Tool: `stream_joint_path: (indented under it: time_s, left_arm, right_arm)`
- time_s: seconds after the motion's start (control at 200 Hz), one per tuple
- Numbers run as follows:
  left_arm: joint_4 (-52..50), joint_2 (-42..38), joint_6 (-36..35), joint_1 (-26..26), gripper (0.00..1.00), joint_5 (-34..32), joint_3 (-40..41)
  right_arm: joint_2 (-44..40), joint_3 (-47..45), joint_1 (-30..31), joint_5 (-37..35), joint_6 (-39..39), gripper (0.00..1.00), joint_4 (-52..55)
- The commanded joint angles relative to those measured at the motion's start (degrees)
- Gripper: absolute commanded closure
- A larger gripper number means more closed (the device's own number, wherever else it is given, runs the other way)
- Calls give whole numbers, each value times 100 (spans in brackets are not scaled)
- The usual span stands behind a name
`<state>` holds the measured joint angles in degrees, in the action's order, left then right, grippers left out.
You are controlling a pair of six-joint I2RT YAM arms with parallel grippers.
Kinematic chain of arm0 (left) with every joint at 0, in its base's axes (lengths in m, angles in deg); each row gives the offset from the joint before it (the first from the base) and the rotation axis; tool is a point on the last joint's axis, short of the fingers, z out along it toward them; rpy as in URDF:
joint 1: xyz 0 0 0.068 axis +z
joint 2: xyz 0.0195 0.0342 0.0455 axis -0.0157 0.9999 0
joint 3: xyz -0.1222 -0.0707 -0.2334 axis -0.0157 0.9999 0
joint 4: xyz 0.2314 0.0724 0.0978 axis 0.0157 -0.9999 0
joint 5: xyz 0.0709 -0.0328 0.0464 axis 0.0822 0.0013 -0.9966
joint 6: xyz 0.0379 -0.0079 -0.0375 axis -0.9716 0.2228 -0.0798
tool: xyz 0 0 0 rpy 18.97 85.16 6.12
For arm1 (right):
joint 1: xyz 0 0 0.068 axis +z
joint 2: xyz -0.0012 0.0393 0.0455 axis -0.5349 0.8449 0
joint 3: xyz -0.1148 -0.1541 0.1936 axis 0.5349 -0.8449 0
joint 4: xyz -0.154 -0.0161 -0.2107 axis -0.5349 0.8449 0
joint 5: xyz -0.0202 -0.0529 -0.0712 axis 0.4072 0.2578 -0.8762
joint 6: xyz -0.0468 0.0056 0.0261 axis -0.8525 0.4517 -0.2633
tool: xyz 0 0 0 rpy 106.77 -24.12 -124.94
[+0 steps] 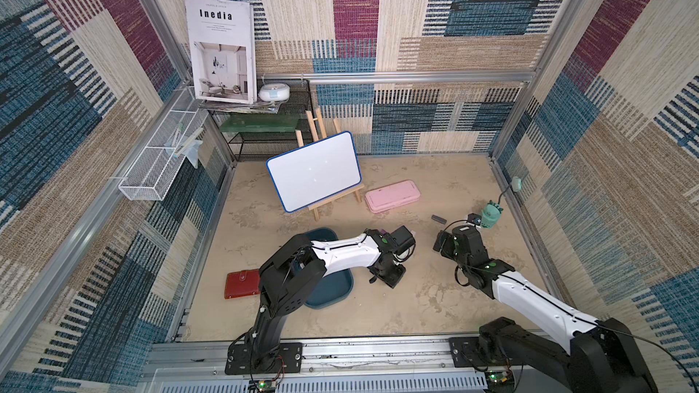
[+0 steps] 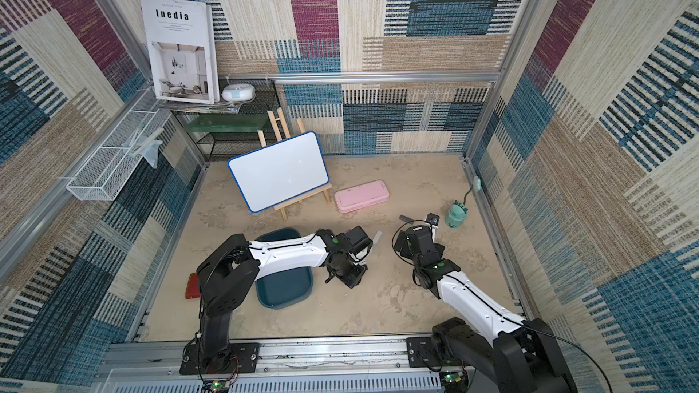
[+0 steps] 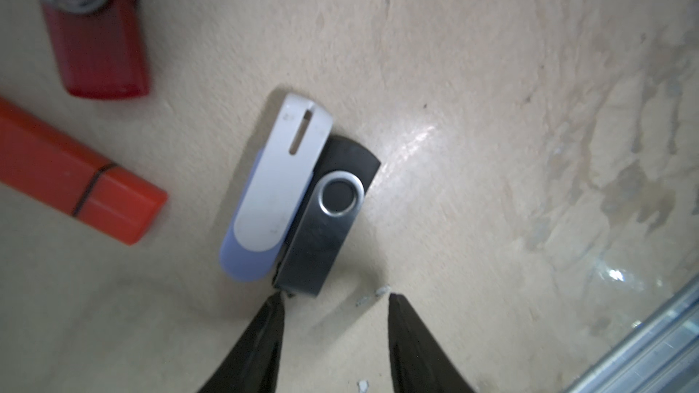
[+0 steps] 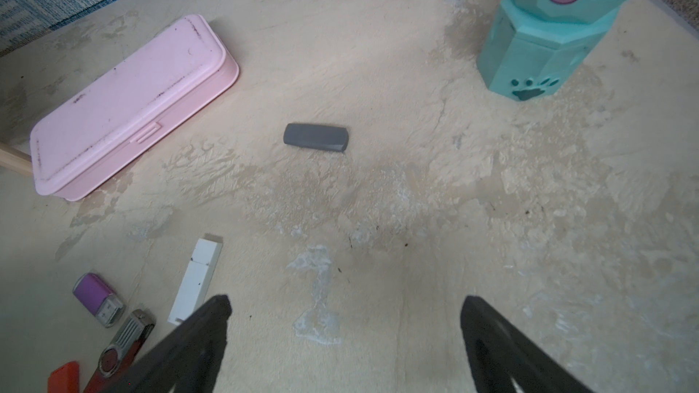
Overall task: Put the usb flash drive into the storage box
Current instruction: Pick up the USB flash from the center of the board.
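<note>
As left jaws gape, black drive (image 3: pixel 321 221) near

Left arm (image 1: pixel 340 253), right arm (image 1: pixel 529 293): white shells, black joints, black cables, green lights, black tapered jaws.

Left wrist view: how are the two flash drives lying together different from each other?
The lilac flash drive wears a white cover, while the black flash drive wears a shiny silver one. The lilac drive's cover has a long thin slot near its end; the black drive's cover shows a round ring instead. Both lie flat on the table, side by side and touching, and both look like swivel drives.
</note>
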<state>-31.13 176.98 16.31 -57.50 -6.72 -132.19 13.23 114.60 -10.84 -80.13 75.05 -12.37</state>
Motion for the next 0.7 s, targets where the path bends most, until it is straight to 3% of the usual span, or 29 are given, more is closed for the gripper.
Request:
stream_joint_path:
  time_s: [0.0, 0.516, 0.696]
  left_arm:
    - [54, 144, -90, 15, 50, -122, -94]
    - [-273, 410, -477, 30, 47, -426, -509]
    - [-347, 493, -626, 81, 40, -485, -607]
  right_arm:
    - [7, 23, -3, 4, -5, 0, -113]
    - [33, 23, -3, 22, 8, 0, -107]
    - [51, 21, 3, 35, 10, 0, -117]
